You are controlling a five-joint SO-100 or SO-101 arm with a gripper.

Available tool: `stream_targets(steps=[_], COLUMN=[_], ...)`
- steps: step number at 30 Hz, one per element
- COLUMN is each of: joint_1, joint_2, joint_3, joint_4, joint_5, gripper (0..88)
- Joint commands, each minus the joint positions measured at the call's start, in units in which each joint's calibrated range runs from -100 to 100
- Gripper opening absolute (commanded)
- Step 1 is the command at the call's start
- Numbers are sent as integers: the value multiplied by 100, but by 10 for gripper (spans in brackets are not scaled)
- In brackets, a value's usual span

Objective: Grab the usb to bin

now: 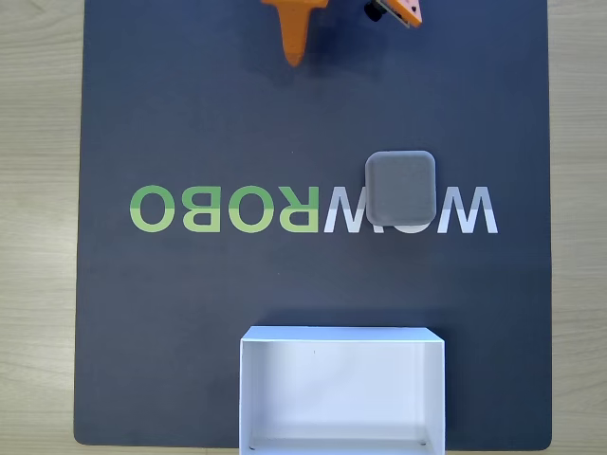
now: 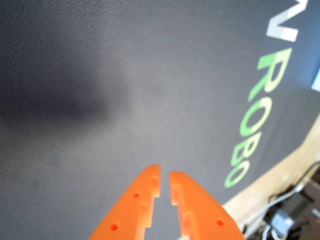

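Gripper [image 2: 165, 181] hung nearly closed over bare mat [image 1: 190, 114], holding nothing, well away from the usb [image 1: 401, 189], which sat on the lettering above the bin [image 1: 341, 334]. Unless those jaws widened first, they'd likely shove the flat block aside.

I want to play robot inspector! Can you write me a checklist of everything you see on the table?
Surface: dark mat with upside-down green and white letters, lying on a pale wooden table.
Job's things: grey usb resting on the white letters; white bin at the mat's near edge, nothing inside.
Clutter: nothing seen.
Grippers: orange pincer above bare mat, fingers nearly together, holding nothing.
Cables: wires past the table edge in the wrist view.
Surroundings: dark equipment past the mat's edge in the wrist view.
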Motion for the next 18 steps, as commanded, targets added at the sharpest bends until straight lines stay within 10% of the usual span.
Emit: stream_targets(steps=[1, 18], joint_1=[-24, -663], joint_2=[19, 3826], joint_3=[-36, -2195], joint_4=[45, -2129], joint_5=[-13, -55], gripper=[26, 29])
